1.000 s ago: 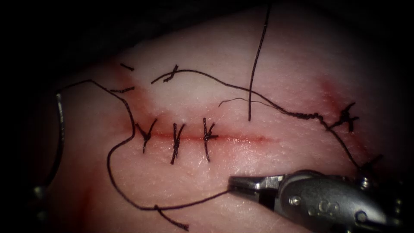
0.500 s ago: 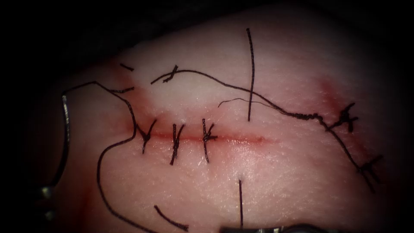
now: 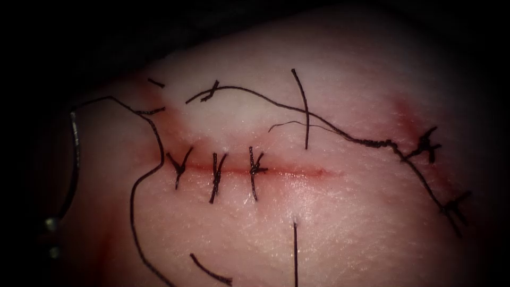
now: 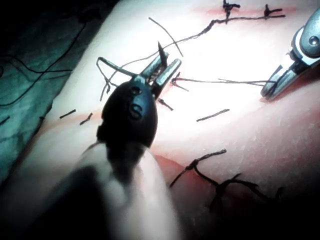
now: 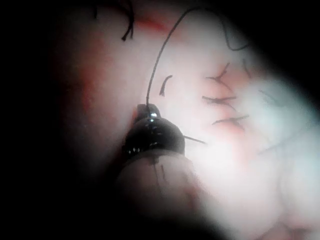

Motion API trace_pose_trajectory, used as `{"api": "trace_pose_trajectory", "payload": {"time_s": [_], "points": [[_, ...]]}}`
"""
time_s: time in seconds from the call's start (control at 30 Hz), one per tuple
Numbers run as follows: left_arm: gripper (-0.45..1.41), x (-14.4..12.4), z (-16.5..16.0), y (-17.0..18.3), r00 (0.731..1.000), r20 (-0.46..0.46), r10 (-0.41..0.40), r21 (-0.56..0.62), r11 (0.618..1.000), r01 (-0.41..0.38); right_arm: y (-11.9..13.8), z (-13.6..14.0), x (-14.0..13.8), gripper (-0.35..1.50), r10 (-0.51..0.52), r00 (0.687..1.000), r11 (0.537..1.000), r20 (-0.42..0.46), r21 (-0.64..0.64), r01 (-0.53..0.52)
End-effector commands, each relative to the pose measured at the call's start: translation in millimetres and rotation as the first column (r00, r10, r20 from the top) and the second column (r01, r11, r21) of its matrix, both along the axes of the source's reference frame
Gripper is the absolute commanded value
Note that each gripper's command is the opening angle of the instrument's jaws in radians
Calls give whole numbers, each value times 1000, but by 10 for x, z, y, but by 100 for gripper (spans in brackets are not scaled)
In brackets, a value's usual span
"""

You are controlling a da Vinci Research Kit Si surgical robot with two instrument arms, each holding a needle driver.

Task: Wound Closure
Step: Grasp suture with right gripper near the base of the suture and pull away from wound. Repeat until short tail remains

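Endoscope view is showing the needle arcing well left of the cut, seemingly free of the tissue. My left tool is clamping it near one end. My right tool is pinching the thread, which is rising taut out of the tissue below the cut. The needle is looking stiff, smooth and slippery, so I am judging that a grip on the body, away from the point, is suiting it best. The thread is looking thin, dark and limp, and likely to fray under hard squeezing. The tissue is glistening pale, soft and moist. Three knotted stitches are crossing the cut.
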State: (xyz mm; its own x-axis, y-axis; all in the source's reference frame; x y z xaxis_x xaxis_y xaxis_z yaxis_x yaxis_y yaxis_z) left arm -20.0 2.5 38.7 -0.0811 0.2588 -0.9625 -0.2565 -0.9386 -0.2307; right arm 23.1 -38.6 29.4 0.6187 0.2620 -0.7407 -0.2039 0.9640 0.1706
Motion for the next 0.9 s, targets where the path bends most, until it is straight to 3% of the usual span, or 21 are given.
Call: {"api": "trace_pose_trajectory", "payload": {"time_s": [0.03, 0.13, 0.17, 0.2, 0.23, 0.27, 0.3, 0.33, 0.37, 0.4, 0.43, 0.53, 0.57, 0.6, 0.67, 0.7, 0.8, 0.83, 0.9], "points": [[-45, -5, 3, 9, 1000, 2, 0, -4, 1000, 0, 6, 0, 12, -35, 2, 1000, 1000, -5, -1, -2], [-45, 1, 17, 11, 1000, 8, 5, -4, 1000, -5, 10, -1, 9, -35, 23, 999, 1000, -25, -10, -23], [-45, 5, 27, 10, 1000, 16, 3, 8, 1000, -3, 14, 0, 6, 21, 40, 998, 999, -39, -17, -40], [-45, 5, 27, 10, 1000, 16, 3, 8, 1000, -3, 14, 0, 6, 21, 40, 998, 999, -39, -17, -40], [-45, 10, 38, 10, 1000, 22, 8, 32, 999, -8, 21, 1, 1, 91, 70, 996, 997, -59, -23, -72], [-45, 17, 51, 8, 1000, 7, 0, 69, 998, 0, 26, 3, -5, 126, 97, 992, 994, -80, -34, -100], [7, 24, 63, 4, 998, -38, -52, 147, 987, 57, 28, 4, -11, 131, 107, 989, 993, -97, -47, -112], [7, 24, 63, 4, 998, -38, -52, 147, 987, 57, 28, 4, -11, 131, 107, 989, 993, -97, -47, -112], [41, 34, 74, -1, 983, -126, -135, 228, 960, 161, 30, 4, -19, 131, 114, 988, 992, -107, -50, -120], [41, 34, 74, -1, 983, -126, -135, 228, 960, 161, 30, 4, -19, 131, 114, 988, 992, -107, -50, -120], [89, 46, 83, -6, 962, -206, -179, 241, 944, 227, 31, 4, -26, 125, 111, 988, 992, -108, -49, -116], [99, 60, 88, -14, 953, -251, -167, 241, 943, 229, 32, 5, -30, 115, 108, 988, 992, -109, -48, -114], [121, 82, 90, -22, 947, -305, -102, 285, 939, 193, 32, 6, -33, 108, 107, 988, 992, -109, -47, -113], [129, 90, 89, -24, 945, -318, -76, 298, 938, 175, 33, 6, -33, 103, 107, 988, 992, -109, -47, -113], [136, 106, 86, -26, 939, -344, -19, 325, 935, 138, 33, 7, -33, 103, 108, 988, 992, -108, -48, -114], [140, 137, 79, -25, 918, -389, 77, 363, 929, 76, 33, 7, -33, 96, 105, 989, 992, -108, -53, -111], [140, 153, 73, -22, 901, -420, 106, 370, 927, 63, 33, 7, -35, 89, 104, 989, 993, -108, -53, -110], [136, 163, 63, -13, 884, -455, 107, 377, 923, 83, 33, 8, -37, 83, 102, 989, 993, -108, -53, -108], [131, 163, 55, -2, 880, -466, 95, 386, 917, 105, 33, 8, -40, 81, 101, 989, 993, -109, -52, -107]]}}
